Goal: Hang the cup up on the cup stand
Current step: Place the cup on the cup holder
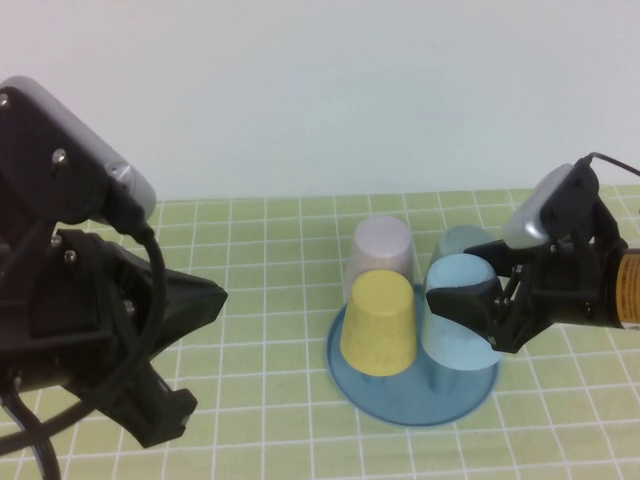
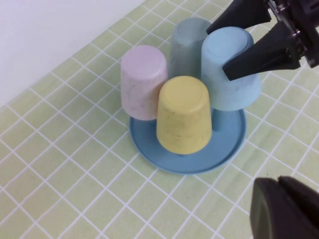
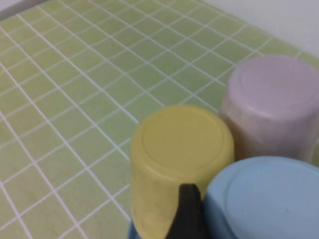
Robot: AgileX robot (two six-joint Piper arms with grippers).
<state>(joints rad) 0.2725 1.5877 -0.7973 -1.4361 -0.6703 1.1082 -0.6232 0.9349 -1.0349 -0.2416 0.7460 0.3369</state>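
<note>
High view shows you the smooth, tapered sky-blue cup upside down on the round blue cup stand; right gripper fingers straddle it, spread wide. Left gripper fingers are clenched, well away.

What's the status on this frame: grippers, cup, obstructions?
Left gripper shut, parked left of the round blue cup stand. Right gripper jaws wide around the inverted sky-blue plastic cup, over the stand. Yellow cup close beside it.
</note>
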